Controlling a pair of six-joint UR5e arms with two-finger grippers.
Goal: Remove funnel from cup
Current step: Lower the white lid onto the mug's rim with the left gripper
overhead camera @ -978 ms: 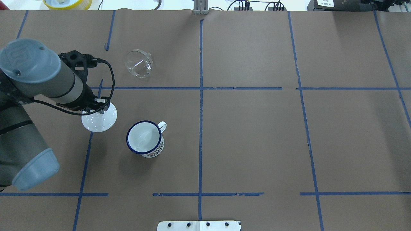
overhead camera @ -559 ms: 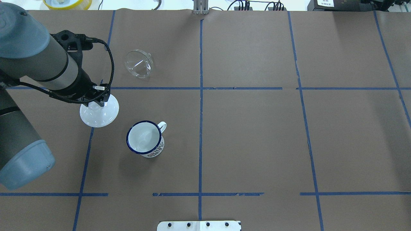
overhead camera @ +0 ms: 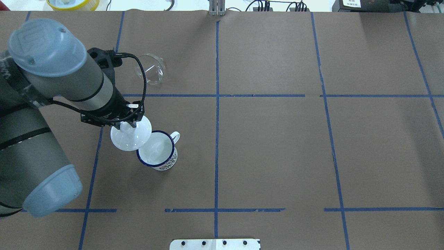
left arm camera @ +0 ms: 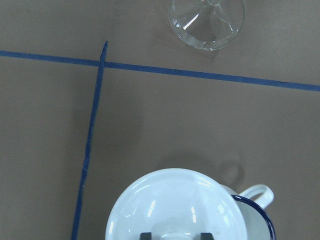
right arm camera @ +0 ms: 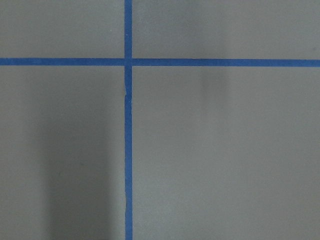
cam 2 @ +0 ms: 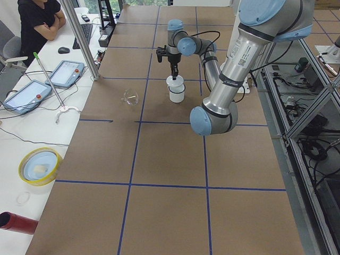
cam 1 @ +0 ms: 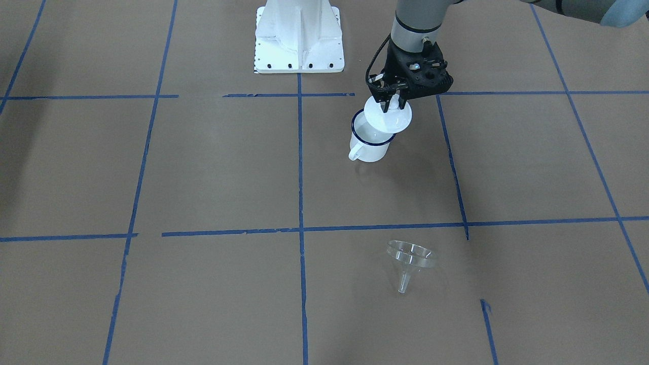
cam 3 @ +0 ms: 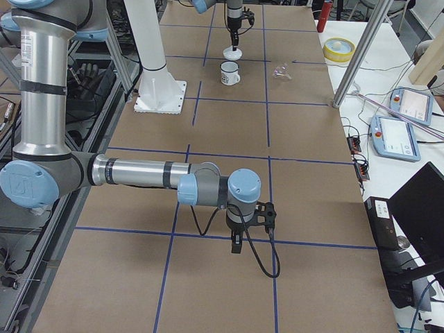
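The clear funnel [overhead camera: 151, 72] lies on its side on the brown table, well apart from the cup; it also shows in the front view [cam 1: 409, 258] and the left wrist view [left arm camera: 207, 22]. The cup [overhead camera: 158, 152], a white mug with a dark blue rim, stands upright with nothing inside it [cam 1: 372, 144]. My left gripper [overhead camera: 125, 125] is shut on the knob of a round white lid [overhead camera: 130, 138] and holds it in the air, overlapping the mug's rim [left arm camera: 175, 205]. My right gripper [cam 3: 236, 244] hangs over bare table far away; I cannot tell whether it is open.
The robot's white base plate [cam 1: 299, 50] sits at the table's near edge. A yellow bowl [overhead camera: 73, 3] and cables lie beyond the far edge. An operator [cam 2: 37, 21] and tablets [cam 2: 24, 95] are at a side desk. Blue tape lines [overhead camera: 216, 104] grid the table.
My left gripper has lifted the white lid off the table and carried it right, toward the mug, so it now overlaps the mug's rim. Funnel and mug have not moved.
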